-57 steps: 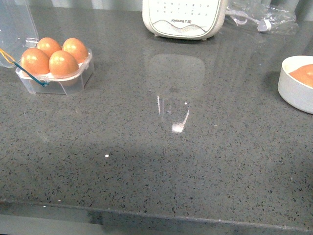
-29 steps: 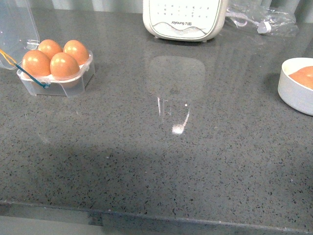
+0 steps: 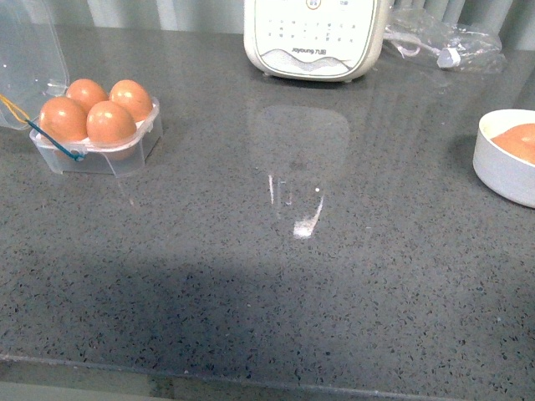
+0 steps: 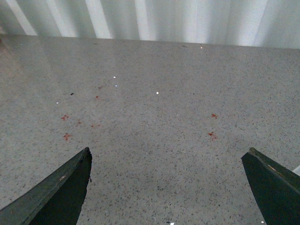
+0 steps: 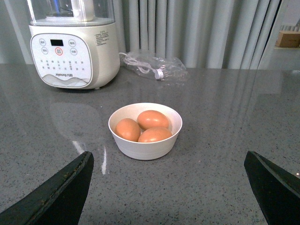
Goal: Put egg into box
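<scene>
The box (image 3: 125, 150), a clear plastic carton, stands at the far left of the grey counter with its lid (image 3: 33, 50) open behind it and several brown eggs (image 3: 110, 122) in its cups. A white bowl (image 3: 500, 171) at the right edge holds more eggs (image 3: 520, 142). The right wrist view shows that bowl (image 5: 145, 147) with three eggs (image 5: 153, 119) a short way ahead of my open right gripper (image 5: 168, 153). My left gripper (image 4: 168, 151) is open over bare counter, with nothing between its fingers. Neither arm shows in the front view.
A white kitchen appliance (image 3: 313, 38) stands at the back centre, also seen beyond the bowl (image 5: 72, 51). A clear plastic bag with a cable (image 3: 443, 38) lies at the back right. The counter's front edge (image 3: 251, 376) runs close to the robot. Curtains hang behind.
Everything in the front view sits slightly lower in the picture than before. The box, bowl and appliance keep their places relative to each other.
</scene>
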Robot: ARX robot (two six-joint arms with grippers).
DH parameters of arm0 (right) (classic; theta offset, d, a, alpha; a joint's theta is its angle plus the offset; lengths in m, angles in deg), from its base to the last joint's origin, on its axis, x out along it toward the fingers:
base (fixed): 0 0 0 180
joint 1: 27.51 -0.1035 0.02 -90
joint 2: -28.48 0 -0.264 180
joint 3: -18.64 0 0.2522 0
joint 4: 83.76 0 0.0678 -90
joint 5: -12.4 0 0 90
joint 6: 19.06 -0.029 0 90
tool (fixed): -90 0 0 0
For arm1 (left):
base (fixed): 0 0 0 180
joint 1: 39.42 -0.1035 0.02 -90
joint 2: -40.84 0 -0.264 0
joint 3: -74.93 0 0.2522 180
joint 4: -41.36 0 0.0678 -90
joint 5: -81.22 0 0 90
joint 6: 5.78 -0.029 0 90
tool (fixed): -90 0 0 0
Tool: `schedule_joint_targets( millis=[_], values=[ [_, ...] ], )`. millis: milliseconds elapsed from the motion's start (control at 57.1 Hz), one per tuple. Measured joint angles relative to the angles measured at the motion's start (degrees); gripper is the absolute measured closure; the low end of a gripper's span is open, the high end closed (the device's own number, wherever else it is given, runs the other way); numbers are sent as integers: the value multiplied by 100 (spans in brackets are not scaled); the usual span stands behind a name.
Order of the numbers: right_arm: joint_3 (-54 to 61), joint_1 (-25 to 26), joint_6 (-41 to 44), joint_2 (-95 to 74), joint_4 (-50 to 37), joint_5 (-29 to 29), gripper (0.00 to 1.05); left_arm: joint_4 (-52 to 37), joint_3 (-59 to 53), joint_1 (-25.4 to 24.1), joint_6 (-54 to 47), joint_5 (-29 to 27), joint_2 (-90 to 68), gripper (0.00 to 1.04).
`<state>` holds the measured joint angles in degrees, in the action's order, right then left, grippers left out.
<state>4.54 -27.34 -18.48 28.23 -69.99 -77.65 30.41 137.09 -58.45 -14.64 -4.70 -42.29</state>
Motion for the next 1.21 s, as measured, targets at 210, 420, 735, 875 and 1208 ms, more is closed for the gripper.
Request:
schedule_joint_targets(
  millis=[210, 420, 735, 875, 1208],
  values=[
    [0, 0, 0, 0, 0, 0, 7, 122, 494, 190, -33, 199, -726, 7],
    [0, 0, 0, 0, 0, 0, 7, 24, 538, 562, 11, 173, -896, 7],
    [0, 0, 0, 0, 0, 0, 7, -76, 382, 1530, 212, 4, -852, 7],
    [0, 0, -2, 0, 0, 0, 7, 114, 109, 2074, 260, 87, -533, 7],
    [0, 0, 0, 0, 0, 0, 7, 529, 24, 2321, 155, 260, 136, 7]
  ],
)
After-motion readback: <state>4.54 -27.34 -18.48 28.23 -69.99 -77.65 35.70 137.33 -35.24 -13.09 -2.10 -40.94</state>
